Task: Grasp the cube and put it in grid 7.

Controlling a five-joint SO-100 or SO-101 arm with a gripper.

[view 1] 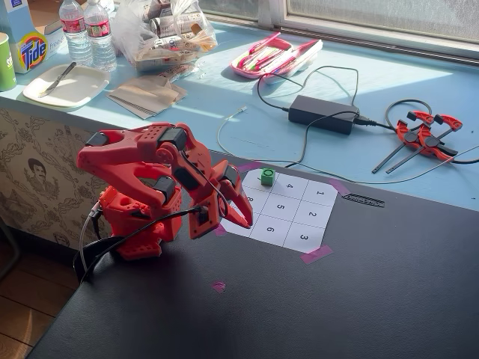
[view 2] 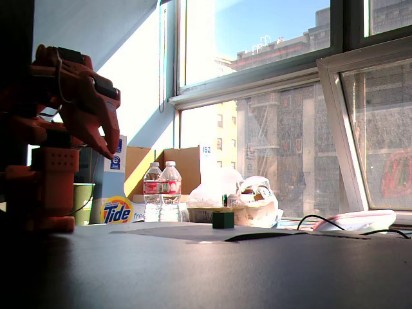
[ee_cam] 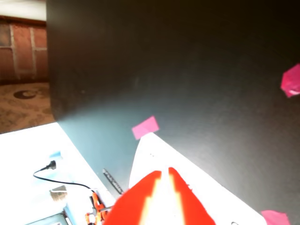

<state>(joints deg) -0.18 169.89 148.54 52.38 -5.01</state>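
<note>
1. The red gripper hangs folded by its base above the worktop, jaws nearly together, empty; judged done or unstarted.
2. Beyond, the cube sits in the sheet's corner cell, seemingly grid 7; any next move needs only verifying placement.

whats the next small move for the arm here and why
Probably none toward the cube: it already sits in the corner cell beside 4, apparently grid 7, though its digit is hidden. The gripper is empty and raised off the sheet, apart from the cube, fingertips nearly together in the wrist view. I'd fold the arm back toward its base, checking placement first.
</note>
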